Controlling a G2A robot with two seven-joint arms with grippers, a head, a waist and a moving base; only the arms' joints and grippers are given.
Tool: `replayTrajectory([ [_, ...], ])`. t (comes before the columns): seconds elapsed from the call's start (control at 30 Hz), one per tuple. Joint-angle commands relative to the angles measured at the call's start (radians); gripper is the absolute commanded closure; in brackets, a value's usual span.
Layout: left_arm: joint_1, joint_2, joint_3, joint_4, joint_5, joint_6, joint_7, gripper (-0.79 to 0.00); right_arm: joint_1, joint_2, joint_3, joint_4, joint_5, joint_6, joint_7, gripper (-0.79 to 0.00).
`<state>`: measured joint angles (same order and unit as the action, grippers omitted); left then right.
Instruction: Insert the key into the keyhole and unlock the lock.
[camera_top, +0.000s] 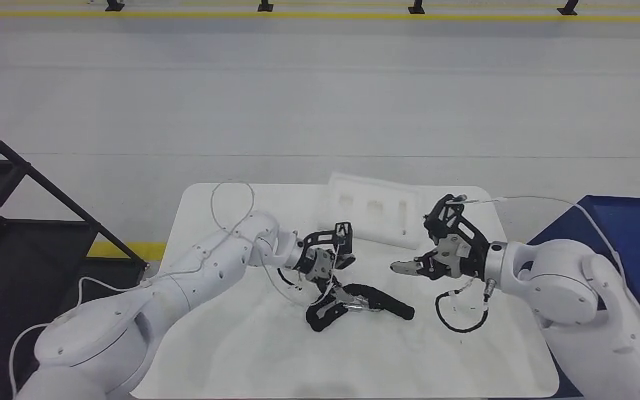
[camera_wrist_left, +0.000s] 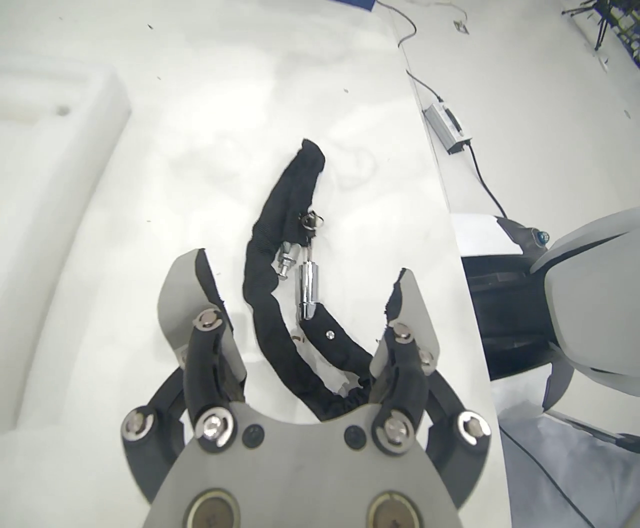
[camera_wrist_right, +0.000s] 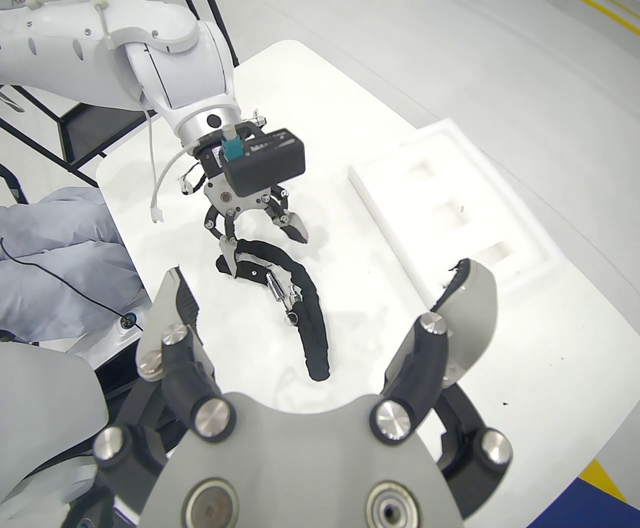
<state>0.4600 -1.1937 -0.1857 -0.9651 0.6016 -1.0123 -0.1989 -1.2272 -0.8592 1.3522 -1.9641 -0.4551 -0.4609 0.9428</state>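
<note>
**Inventory:** one lock, one key, two pincers, one foam tray, all on or over one white desk (camera_top: 300, 360).

1. Lock (camera_wrist_left: 257, 260) – a chain in a black fabric sleeve. It lies curved on the near-centre of the desk, between the two arms. Its silver cylinder (camera_wrist_left: 306, 287) sits at one sleeve end, and a silver pin (camera_wrist_left: 285, 260) at the other end lies just beside the cylinder, outside it.
2. Key (camera_wrist_left: 312, 221) – its head, with a small ring, lies at the cylinder's free end, and its shaft appears to run into that end.
3. Left pincer (camera_wrist_left: 300, 265) – jaws spread wide, gripping nothing. It stands over the left end of the lock, with the bend of the sleeve between its fingers (camera_wrist_left: 195, 285). In the right wrist view one fingertip is at the sleeve's end, but contact cannot be confirmed.
4. Right pincer (camera_wrist_right: 320, 277) – jaws spread wide, gripping nothing. It hangs above the desk to the right of the lock, apart from it.
5. Foam tray (camera_top: 375, 190) – white, at the far side of the desk beyond both pincers, with three rectangular recesses.
</note>
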Motion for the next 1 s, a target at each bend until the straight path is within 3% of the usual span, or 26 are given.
replayTrajectory([
  [0.0,-0.011,0.016,-0.01,-0.005,0.009,0.0,0.055,-0.785,0.02,0.0,-0.008,0.02,-0.005,-0.019,0.008,-0.785],
  [0.43,-0.105,0.135,-0.128,-0.063,0.064,0.0,0.297,-0.785,0.223,-0.02,-0.109,0.178,0.037,-0.16,-0.05,-0.785],
  [0.73,-0.208,0.171,-0.157,-0.044,0.012,0.0,0.281,-0.785,0.396,-0.042,-0.188,0.301,0.094,-0.226,-0.08,-0.785],
  [0.97,-0.28,0.185,-0.141,-0.044,-0.051,0.0,0.184,-0.785,0.503,-0.056,-0.229,0.372,0.138,-0.252,-0.077,-0.785],
])
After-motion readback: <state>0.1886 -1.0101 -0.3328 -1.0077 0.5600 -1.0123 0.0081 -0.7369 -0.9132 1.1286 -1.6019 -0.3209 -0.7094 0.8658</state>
